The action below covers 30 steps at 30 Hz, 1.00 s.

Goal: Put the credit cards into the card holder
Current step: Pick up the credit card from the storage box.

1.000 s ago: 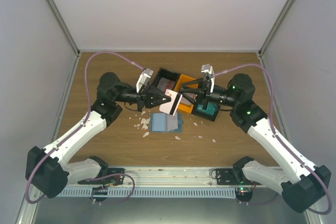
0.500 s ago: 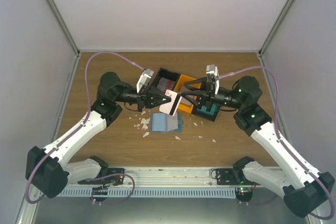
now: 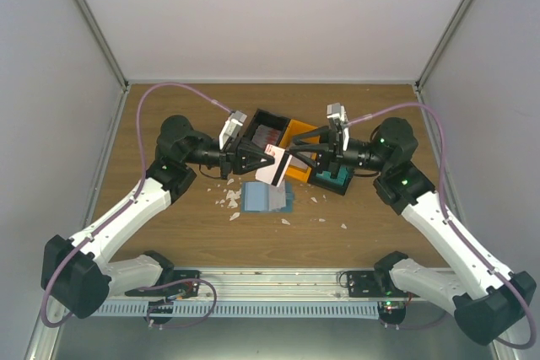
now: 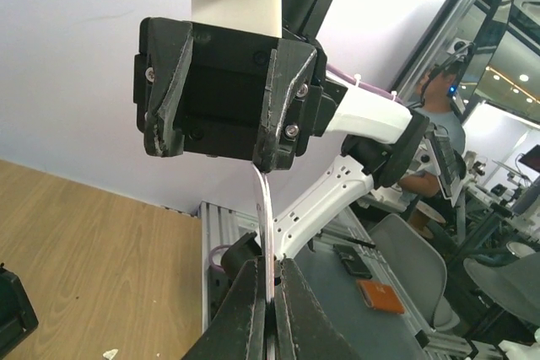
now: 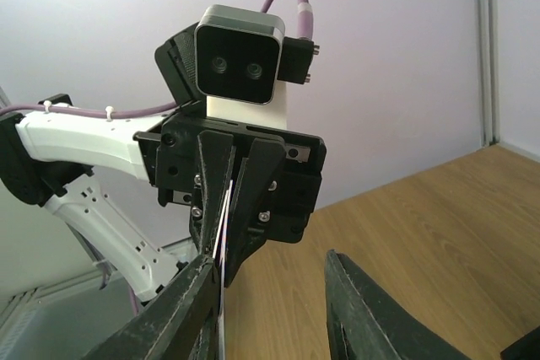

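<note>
A white credit card [image 3: 273, 168] with a dark stripe hangs in the air above the table, and my left gripper [image 3: 267, 157] is shut on it. In the left wrist view the card [image 4: 267, 217] stands edge-on, rising out of the closed jaws [image 4: 270, 292]. My right gripper [image 3: 293, 160] faces it, open; its left finger [image 5: 196, 305] lies against the card's edge [image 5: 221, 238], its right finger [image 5: 363, 309] well apart. The card holder [image 3: 266, 198] lies open and blue on the table below. Teal credit cards [image 3: 336, 176] sit in a small tray under the right gripper.
A black bin [image 3: 268, 131] and an orange bin [image 3: 298, 136] stand just behind the grippers. White scraps [image 3: 229, 200] lie left of the card holder, with a few more at its right [image 3: 342, 227]. The wooden table [image 3: 169, 233] has grey walls around it.
The right gripper's jaws narrowed partway, and its arm shifted slightly. The left gripper kept the card still.
</note>
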Available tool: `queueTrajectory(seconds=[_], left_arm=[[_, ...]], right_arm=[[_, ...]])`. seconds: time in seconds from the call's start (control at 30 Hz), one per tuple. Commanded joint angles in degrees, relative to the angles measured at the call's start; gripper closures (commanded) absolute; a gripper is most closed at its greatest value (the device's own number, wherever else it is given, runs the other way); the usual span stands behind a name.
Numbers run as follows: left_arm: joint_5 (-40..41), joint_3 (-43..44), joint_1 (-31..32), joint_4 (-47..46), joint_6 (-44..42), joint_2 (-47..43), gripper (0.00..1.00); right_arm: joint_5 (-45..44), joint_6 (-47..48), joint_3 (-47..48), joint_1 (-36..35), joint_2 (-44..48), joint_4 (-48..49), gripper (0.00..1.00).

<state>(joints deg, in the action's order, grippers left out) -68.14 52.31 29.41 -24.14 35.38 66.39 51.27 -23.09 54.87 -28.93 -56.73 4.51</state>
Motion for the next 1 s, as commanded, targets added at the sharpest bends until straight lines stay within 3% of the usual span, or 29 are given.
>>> queueTrajectory(seconds=[0.0,0.27,0.63,0.83,0.97], left_arm=[[-2.36,0.58,0.17,-3.78,-0.64,-0.78,1.0],[-3.37,-0.53,0.15,-12.68,4.58,-0.89,1.0],[1.69,0.55,0.18,-13.11,4.92,-1.53,1.0],[5.42,0.94,0.18,-16.17,7.31,-1.14,1.0],[6.22,1.2,0.12,-19.24,9.65,-0.79,1.0]], right_arm=[[2.0,1.16,1.08,0.19,-1.24,-1.87,0.65],[13.69,-2.28,-1.14,0.19,-4.55,2.48,0.72],[13.09,-11.75,-0.81,0.18,-9.3,6.93,0.76],[11.58,-23.26,-3.12,0.25,-12.05,16.23,0.82],[11.83,-27.95,-4.78,0.25,-12.48,22.14,0.77]])
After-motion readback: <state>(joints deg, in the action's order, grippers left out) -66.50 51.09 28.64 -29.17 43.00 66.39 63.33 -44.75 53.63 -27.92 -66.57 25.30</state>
